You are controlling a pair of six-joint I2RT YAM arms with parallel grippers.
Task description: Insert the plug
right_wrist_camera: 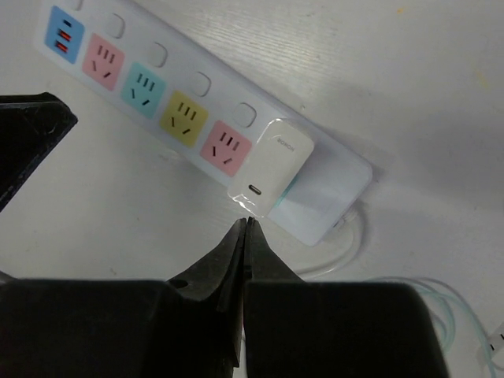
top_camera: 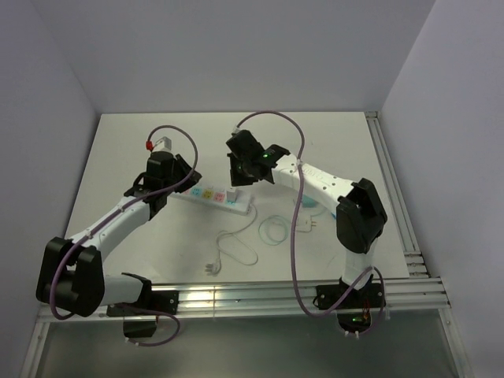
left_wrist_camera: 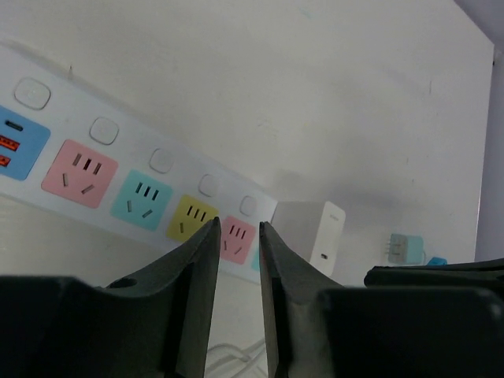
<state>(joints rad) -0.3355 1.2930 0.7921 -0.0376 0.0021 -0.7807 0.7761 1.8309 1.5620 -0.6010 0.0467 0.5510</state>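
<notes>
While I'm holding the right gripper (right_wrist_camera: 246, 224), pressed together and empty, at the charger (right_wrist_camera: 272, 167) on the power strip (right_wrist_camera: 331, 185), an off-centre push is risking tipping it; the left gripper (left_wrist_camera: 239, 228) is hovering slightly spread, empty.

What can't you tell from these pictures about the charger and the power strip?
Right wrist view: the white charger covers its own socket on the power strip, so its prongs and seating depth are hidden.
Left wrist view: the strip's USB end is cut off by the left edge.
Top view: the socket slots are too small to see.
</notes>
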